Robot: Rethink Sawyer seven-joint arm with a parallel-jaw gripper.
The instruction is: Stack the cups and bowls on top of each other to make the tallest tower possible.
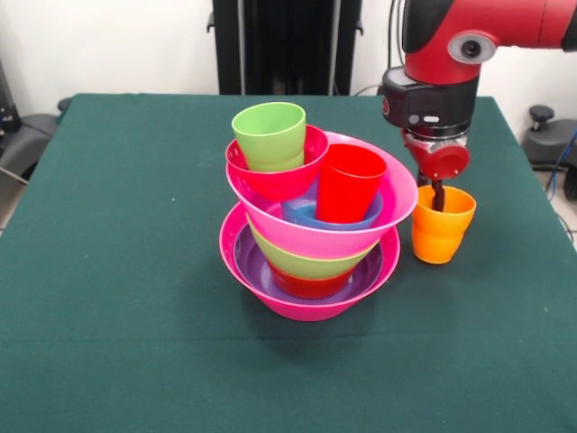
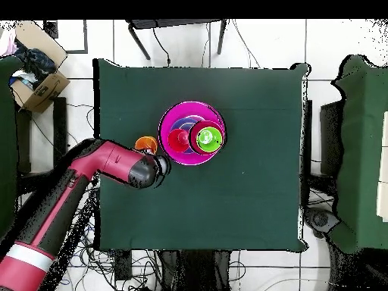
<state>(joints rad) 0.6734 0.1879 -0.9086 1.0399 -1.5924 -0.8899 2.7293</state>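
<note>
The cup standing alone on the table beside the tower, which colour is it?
Orange cup; the front view shows it best.

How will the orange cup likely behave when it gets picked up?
The orange cup looks like thin glossy plastic, so probably light, stiff and a bit slippery. It is taller than wide with a narrower base, so a sideways nudge from the end effector reaching into it might tip it.

Bright, even light; soft shadows; glossy glare on bowls [image 1: 315,236]

The arm [image 1: 469,36] has a glossy red shell with black joint sections and a round grey cap. A white band [image 2: 29,258] rings one link. The tool [image 1: 438,197] is dark below a red disc.
</note>
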